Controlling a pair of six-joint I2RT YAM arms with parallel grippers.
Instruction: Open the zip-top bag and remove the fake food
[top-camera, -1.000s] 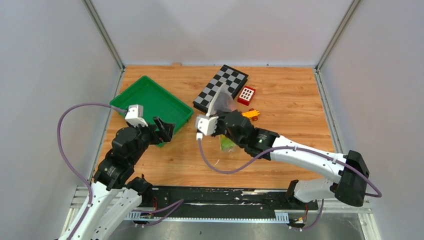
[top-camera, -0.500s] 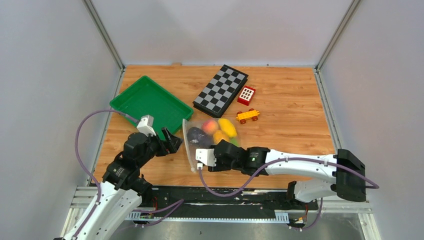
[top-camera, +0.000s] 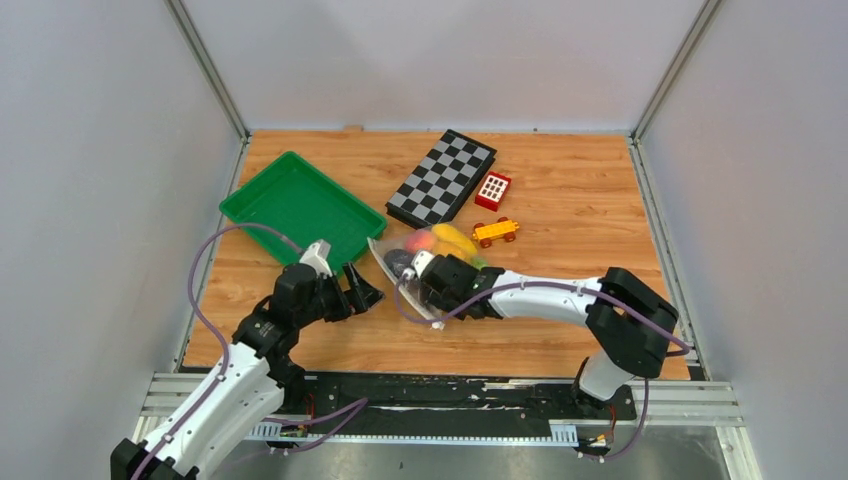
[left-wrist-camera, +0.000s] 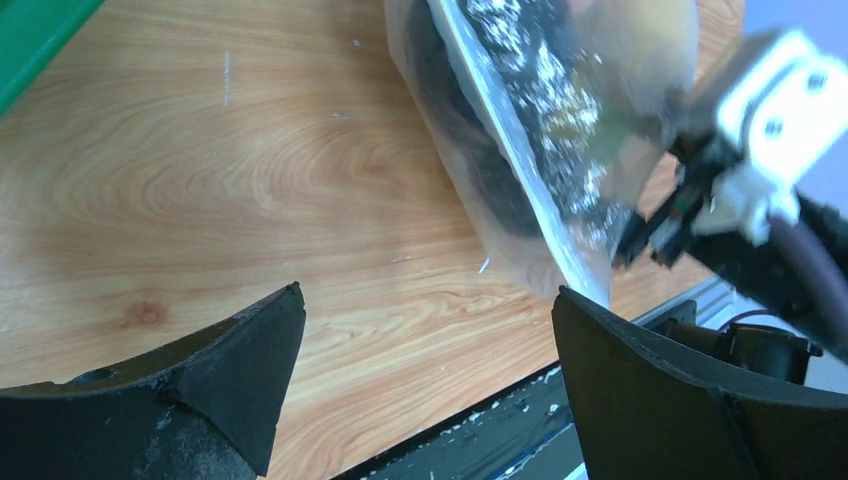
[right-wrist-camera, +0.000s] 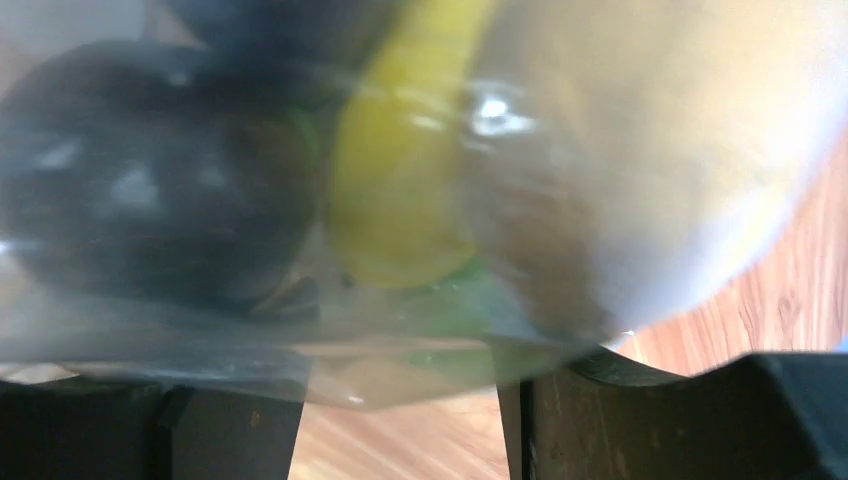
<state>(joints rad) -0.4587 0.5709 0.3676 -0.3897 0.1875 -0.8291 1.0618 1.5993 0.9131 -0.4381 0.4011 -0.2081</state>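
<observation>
Zip-top bag (left-wrist-camera: 540, 120): clear crinkled film, lying between end effectors
Fake food (right-wrist-camera: 400, 180): smooth, rounded, sitting inside
Left end effector (left-wrist-camera: 428, 295): gaping open
Right end effector (right-wrist-camera: 400, 385): standing open, touching bag

Clear zip-top bag (top-camera: 395, 278), lying mid-front, fake food (top-camera: 450, 238) inside, yellow, orange, dark purple pcs, bunched

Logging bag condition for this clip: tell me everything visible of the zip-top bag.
The zip-top bag is a clear, slightly frosted plastic pouch, crinkled and glinting. It lies on the wooden table between the green tray and the yellow toy car, bulging with fake food: dark purple, yellow, orange-pink and green pieces. A straight strip, likely the zip, runs along the edge facing the left arm; open or closed cannot be told. The right gripper is against it, jaws apart.
</observation>
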